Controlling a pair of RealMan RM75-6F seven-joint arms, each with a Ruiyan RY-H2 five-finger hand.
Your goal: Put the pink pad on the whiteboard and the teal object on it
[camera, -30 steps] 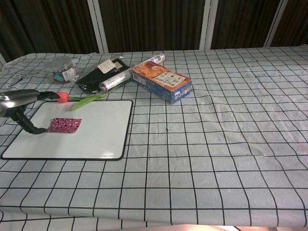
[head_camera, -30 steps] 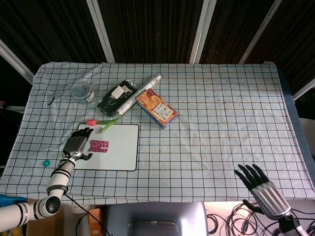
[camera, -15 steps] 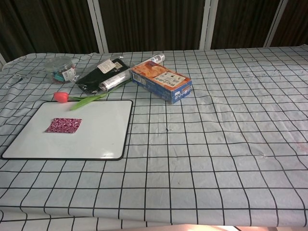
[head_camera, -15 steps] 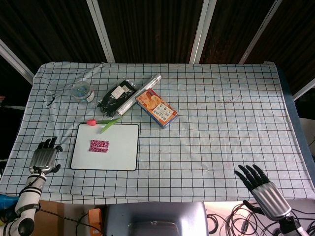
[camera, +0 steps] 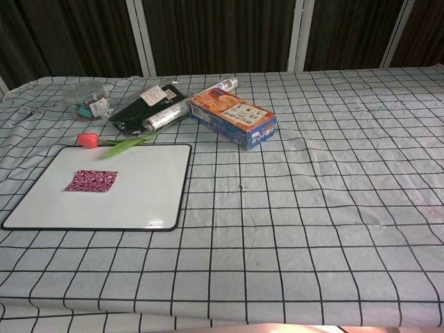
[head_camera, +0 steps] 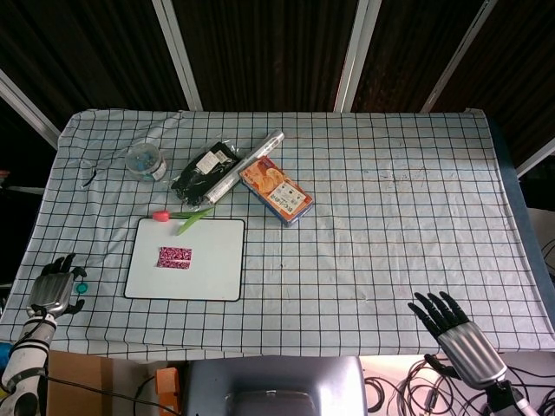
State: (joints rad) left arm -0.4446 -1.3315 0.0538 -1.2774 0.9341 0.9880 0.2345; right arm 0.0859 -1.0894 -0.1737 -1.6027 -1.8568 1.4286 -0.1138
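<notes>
table [head_camera: 390, 217] | checked cloth [camera: 333, 208] | whiteboard [head_camera: 212, 269] | box [head_camera: 276, 192] | tulip [head_camera: 178, 215]

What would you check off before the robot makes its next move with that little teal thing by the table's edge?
1. Pink pad lies flat on the whiteboard: ok.
2. Top of the pad is bare, ready for the teal object: ok.
3. Teal object is still on the cloth, off the whiteboard: not ok, step not done.
4. Left hand is right beside the teal object: ok.
5. Left hand has a hold of the teal object: not ok, hand still open.
6. Right hand is open at the near edge, far from the whiteboard: ok.
</notes>
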